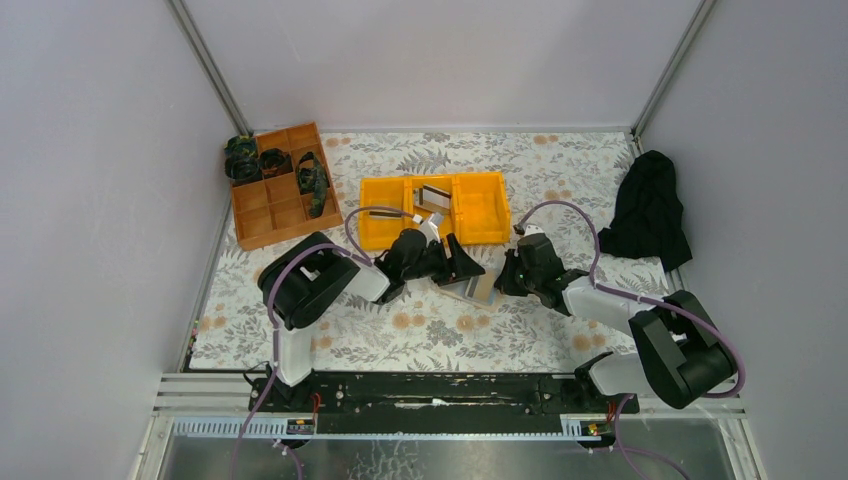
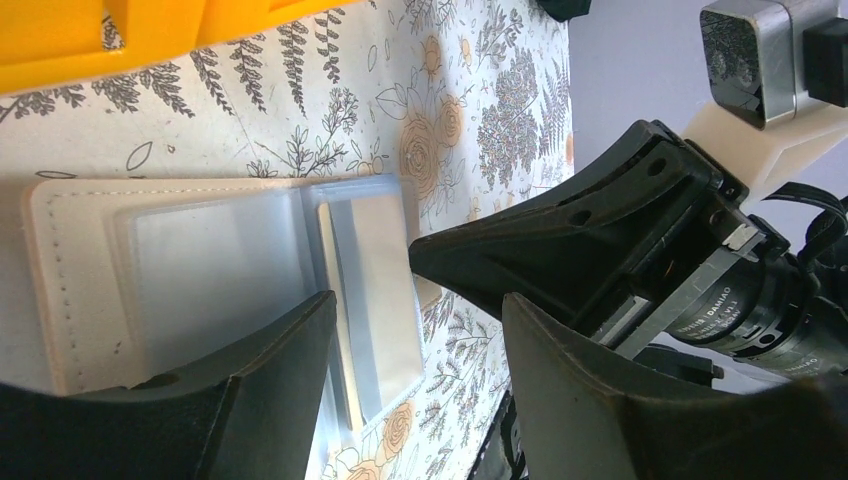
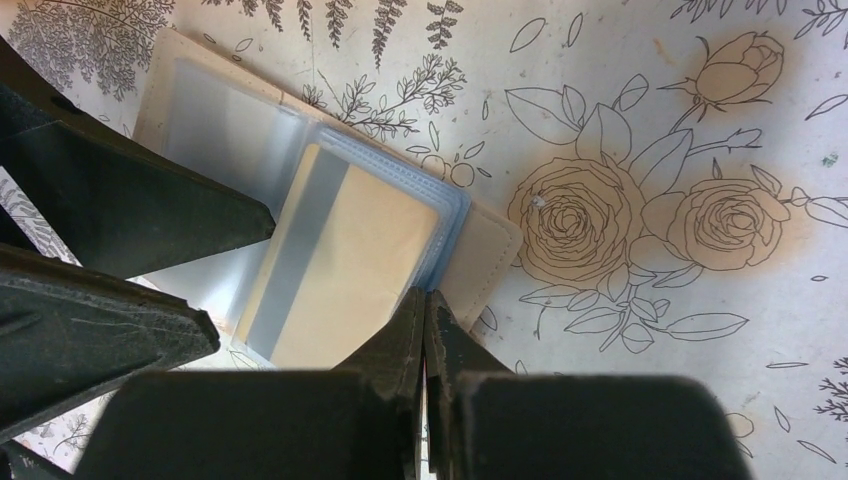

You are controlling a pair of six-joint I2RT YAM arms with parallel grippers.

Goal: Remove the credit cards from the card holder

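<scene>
Right claw (image 3: pixel 425 300): clenched on the card holder (image 3: pixel 488 250) sleeve edge.
Left claw (image 2: pixel 418 297): released, spread over it.
Card holder: open on tabletop (image 3: pixel 650 400), mid-frame.
Credit card (image 3: pixel 340 260): tan, inside sleeve.

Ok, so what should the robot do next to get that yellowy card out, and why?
Probably grip the tan card with the left gripper and draw it out, keeping the sleeve edge held with the right gripper. Its fingers are shut right at the card's near edge, though I can't confirm a real grip. The left gripper sits open over the other page, likely about to grip the card.
</scene>
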